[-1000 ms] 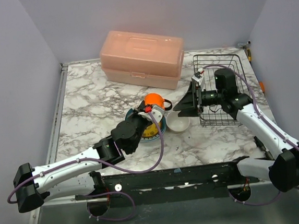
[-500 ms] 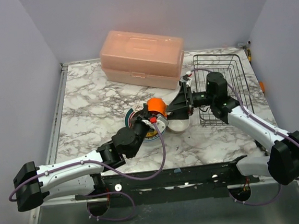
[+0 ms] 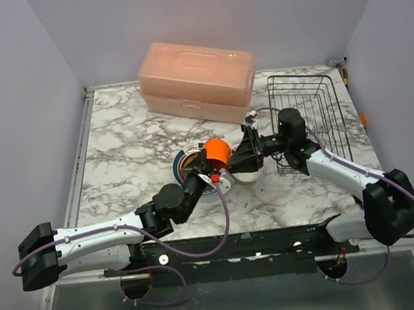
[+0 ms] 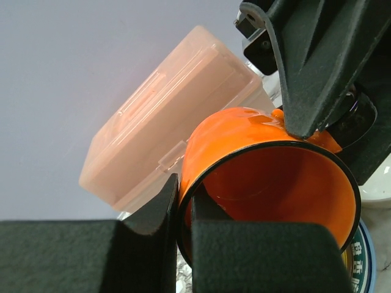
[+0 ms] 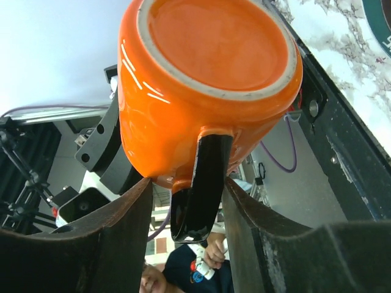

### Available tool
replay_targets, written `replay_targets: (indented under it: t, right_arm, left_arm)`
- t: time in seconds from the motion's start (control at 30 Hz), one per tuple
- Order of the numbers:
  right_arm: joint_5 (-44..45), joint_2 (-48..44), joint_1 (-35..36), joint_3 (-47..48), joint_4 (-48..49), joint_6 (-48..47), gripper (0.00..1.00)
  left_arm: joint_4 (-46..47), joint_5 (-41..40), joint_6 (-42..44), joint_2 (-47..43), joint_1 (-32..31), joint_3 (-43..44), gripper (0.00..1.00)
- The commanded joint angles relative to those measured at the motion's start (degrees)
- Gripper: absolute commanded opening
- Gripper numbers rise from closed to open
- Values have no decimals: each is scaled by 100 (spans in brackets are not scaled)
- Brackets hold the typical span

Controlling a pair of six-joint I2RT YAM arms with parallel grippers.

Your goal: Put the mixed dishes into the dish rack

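Only right wrist view shows us orange mug [image 5: 208, 67] base and black handle [image 5: 204, 183]. We see left gripper [image 4: 180, 201] pinching mug rim, aloft over plates [image 3: 186, 162], near dish rack [image 3: 298, 76]; right gripper [image 5: 186, 195] half-open, straddling handle.

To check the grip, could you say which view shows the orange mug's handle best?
The right wrist view: the handle of the orange mug sits centred between the right jaws. The left wrist view shows the mug's open mouth, not the handle; the top view shows the mug small, handle indistinct.

Glossy orange mug [image 3: 217, 152], sideways over plates [image 3: 185, 160]
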Motion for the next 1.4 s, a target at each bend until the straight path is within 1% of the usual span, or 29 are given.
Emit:
replay_targets:
  t: [0.0,0.07,0.17,0.33,0.47,0.5,0.6,0.67,0.77,0.83,0.87,0.93,1.0,1.07,1.17,1.23,1.3,1.33,1.37]
  right_arm:
    - [-288,146,63,-91,759,407,49]
    - [-343,218,63,-103,863,472,47]
    - [-386,306,68,-103,1004,562,44]
    - [-500,459,72,-86,1236,701,44]
    - [-609,569,104,-68,1560,890,44]
    - [-639,589,114,-64,1674,975,39]
    - [-690,645,133,-90,2118,1225,18]
    - [-683,668,146,-136,2414,1407,1]
    - [-667,692,217,-206,2935,1699,1]
    - [-627,679,229,-267,3225,1870,1]
    - [-596,662,230,-310,3327,1928,1]
    - [-440,597,230,-405,3455,1925,1]
    - [-231,543,226,-479,3333,1769,1]
    - [4,512,223,-515,2978,1501,1]
    - [343,511,219,-525,2653,1186,1]
    - [574,497,199,-456,2207,865,1]
    - [843,449,138,-385,1730,487,1]
    - [982,421,102,-315,1390,247,1]
    - [1126,380,78,-166,827,-139,1]
  left_arm:
    - [1192,488,391,-185,-158,-219,0]
    - [1418,539,517,-203,-204,-337,0]
    - [1490,612,581,-218,-247,-394,0]
    - [1726,720,731,-287,-347,-531,0]
    - [1491,860,782,-348,-416,-526,0]
    - [1472,888,772,-349,-428,-531,0]
    - [1436,894,772,-345,-443,-528,0]
    - [1417,898,757,-345,-458,-523,0]
    - [1326,895,649,-379,-459,-485,0]
    - [1331,704,552,-359,-456,-411,0]
    - [1331,589,527,-341,-459,-362,4]
    - [1372,375,504,-303,-452,-297,43]
    - [1497,283,474,-329,-454,-297,63]
    - [1567,237,447,-398,-456,-332,76]
    - [1613,106,461,-482,-459,-318,90]
    - [1836,-84,583,-502,-460,-312,95]
    - [2181,-338,783,-481,-460,-345,97]
    - [2359,-472,896,-465,-458,-353,98]
    - [2585,-605,1046,-432,-455,-356,99]
